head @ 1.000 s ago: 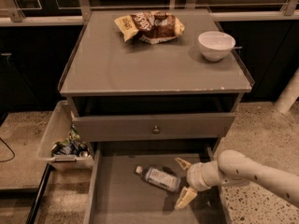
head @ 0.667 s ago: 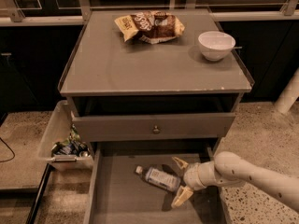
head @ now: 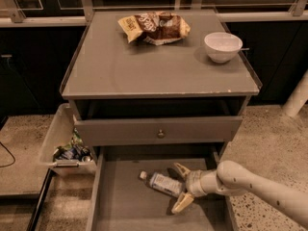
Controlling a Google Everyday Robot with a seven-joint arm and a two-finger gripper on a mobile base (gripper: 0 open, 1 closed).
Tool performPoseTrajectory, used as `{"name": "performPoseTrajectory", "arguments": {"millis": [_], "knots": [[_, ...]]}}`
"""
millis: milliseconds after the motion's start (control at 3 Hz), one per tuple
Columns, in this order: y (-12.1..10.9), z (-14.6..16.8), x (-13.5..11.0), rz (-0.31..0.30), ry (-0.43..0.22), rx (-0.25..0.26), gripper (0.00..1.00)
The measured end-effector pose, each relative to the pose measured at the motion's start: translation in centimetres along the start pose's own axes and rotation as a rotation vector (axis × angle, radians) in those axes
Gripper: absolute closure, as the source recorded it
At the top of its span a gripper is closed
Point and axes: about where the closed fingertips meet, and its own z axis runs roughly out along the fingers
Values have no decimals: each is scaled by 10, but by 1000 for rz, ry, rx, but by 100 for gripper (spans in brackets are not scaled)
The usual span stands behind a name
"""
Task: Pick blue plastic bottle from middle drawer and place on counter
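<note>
Below the front edge of the bench [head: 144, 66], in the middle drawer [head: 120, 208], we see our gripper [head: 180, 187] spread wide at the base of the blue plastic bottle [head: 161, 182], lying flat.

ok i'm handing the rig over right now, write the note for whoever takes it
Gripper: open, low in the middle drawer, fingers apparently either side of the blue plastic bottle's base end. No grasp yet.
Bottle: lying on its side on the drawer floor, white cap pointing left.
Counter: holds a snack bag and a white bowl near the back.
Done: drawer is open, gripper is at the bottle.
Left: close on the bottle, lift it out, set it on the counter.
</note>
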Motion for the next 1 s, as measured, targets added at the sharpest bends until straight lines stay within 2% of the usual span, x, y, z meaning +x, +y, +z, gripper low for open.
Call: {"name": "performPoseTrajectory", "arguments": {"millis": [333,1000], "knots": [[0,1,1,1,-1,0,19],[0,1,1,1,-1,0,64]]}}
